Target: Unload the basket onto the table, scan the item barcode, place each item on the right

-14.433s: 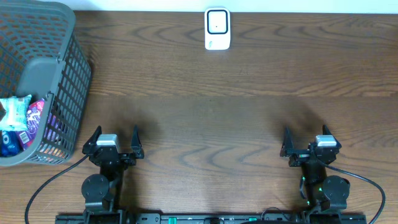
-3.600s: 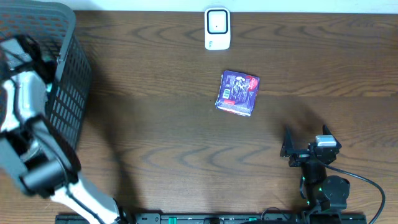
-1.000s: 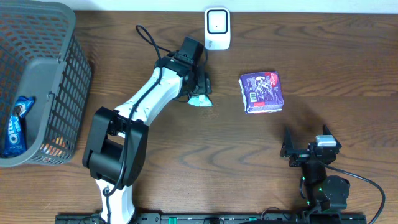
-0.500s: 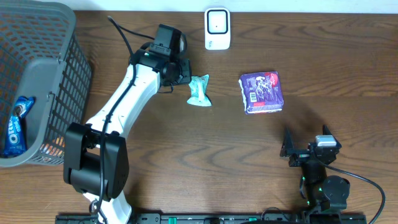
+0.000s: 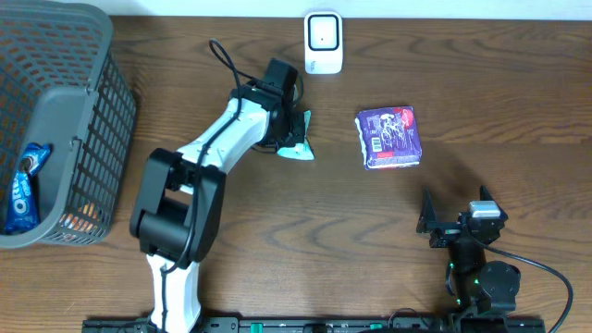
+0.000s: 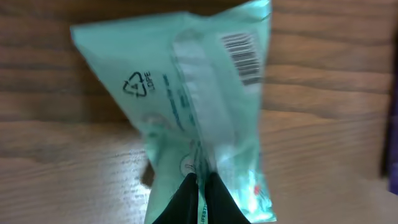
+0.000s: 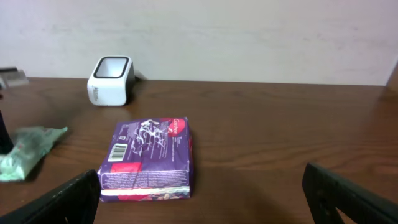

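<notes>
- The left gripper (image 5: 296,128) is clenched tight, and its dark fingertips (image 6: 198,200) pinch the middle seam of the mint-green plastic packet (image 6: 199,112).
- That packet lies on the brown wooden table (image 5: 277,240), at 7 o'clock from the small white scanner box (image 5: 323,42).
- The right gripper (image 5: 458,217) is wide open and holds nothing.
- The green packet has a recycling triangle with "4" and "LDPE", and a barcode near its 1 o'clock corner.
- Its other print is too blurry to read.
- A flat purple packet (image 5: 389,138) lies at 3 o'clock from the green one, its writing too small to read.
- The grey plastic basket (image 5: 92,120) at 9 o'clock is cut off by the picture edge.
</notes>
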